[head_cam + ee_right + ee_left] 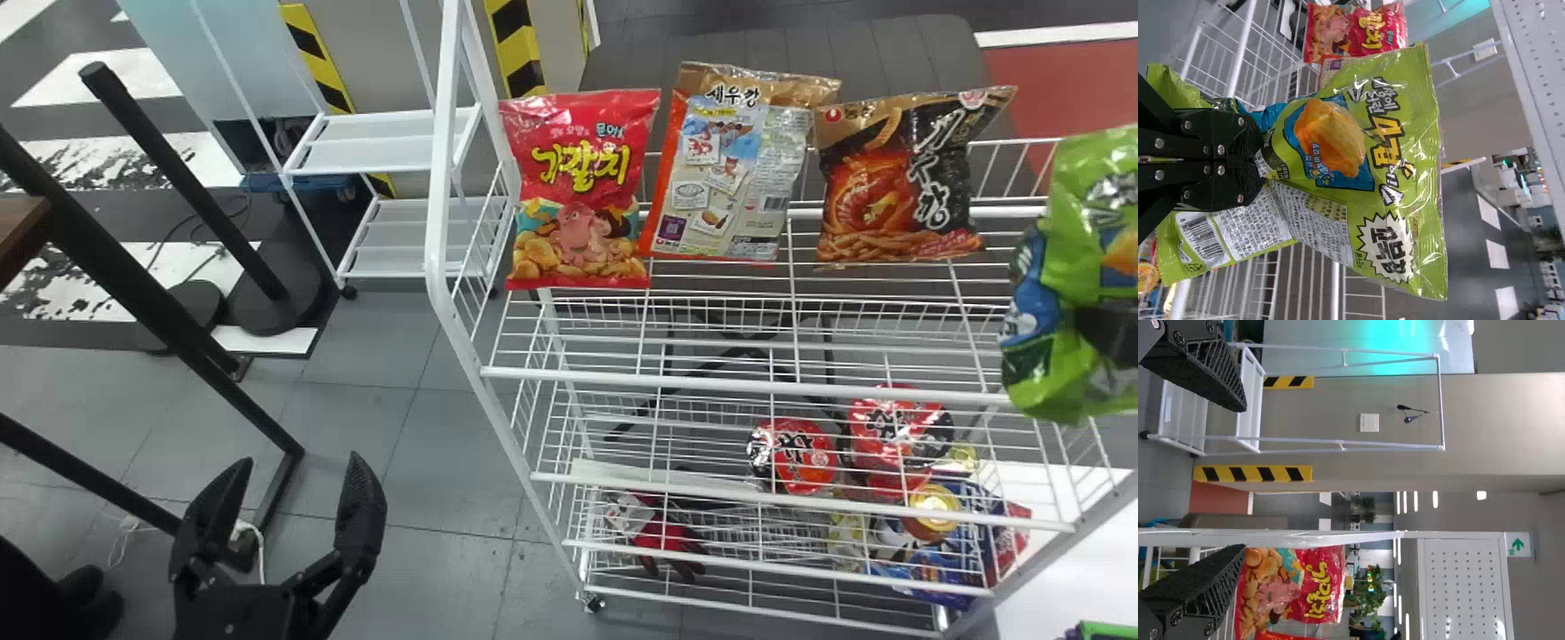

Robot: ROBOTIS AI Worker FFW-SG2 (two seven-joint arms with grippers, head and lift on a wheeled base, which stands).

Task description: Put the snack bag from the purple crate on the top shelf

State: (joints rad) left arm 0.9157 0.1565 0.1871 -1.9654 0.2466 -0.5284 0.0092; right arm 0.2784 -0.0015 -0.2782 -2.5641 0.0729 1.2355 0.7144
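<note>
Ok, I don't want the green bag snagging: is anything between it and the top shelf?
No other item visibly stands in the way, but the green bag overlaps the white front rail in the head view, so the rail might catch it.

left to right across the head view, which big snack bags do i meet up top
Red bag → orange-edged bag → black bag → green bag
</note>
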